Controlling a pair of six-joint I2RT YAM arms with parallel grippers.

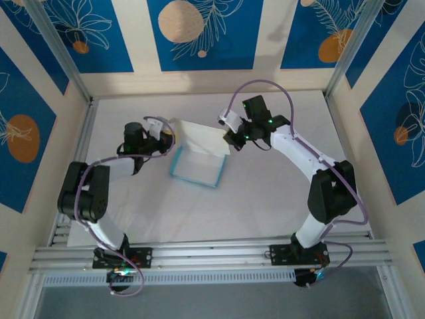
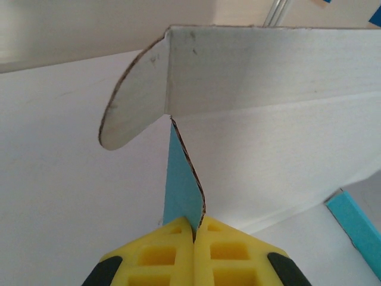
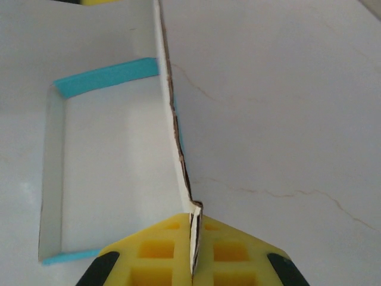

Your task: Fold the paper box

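The paper box (image 1: 198, 156) sits mid-table, half formed: a shallow tray with light-blue walls and a white lid panel raised at its far side. My left gripper (image 1: 164, 137) is at the box's left far corner, shut on a light-blue side tab (image 2: 181, 190); above the tab a white wall and a rounded white flap (image 2: 134, 98) stand up. My right gripper (image 1: 231, 136) is at the right far corner, shut on the white card edge (image 3: 178, 155), which runs away from its yellow fingers (image 3: 161, 250). The open tray with blue edges (image 3: 107, 77) lies to the left in the right wrist view.
The white tabletop (image 1: 265, 199) stretches around the box, bounded by aluminium rails (image 1: 212, 252) at the near edge and blue patterned walls (image 1: 199, 33) behind and at the sides. Both arm bases stand at the near rail.
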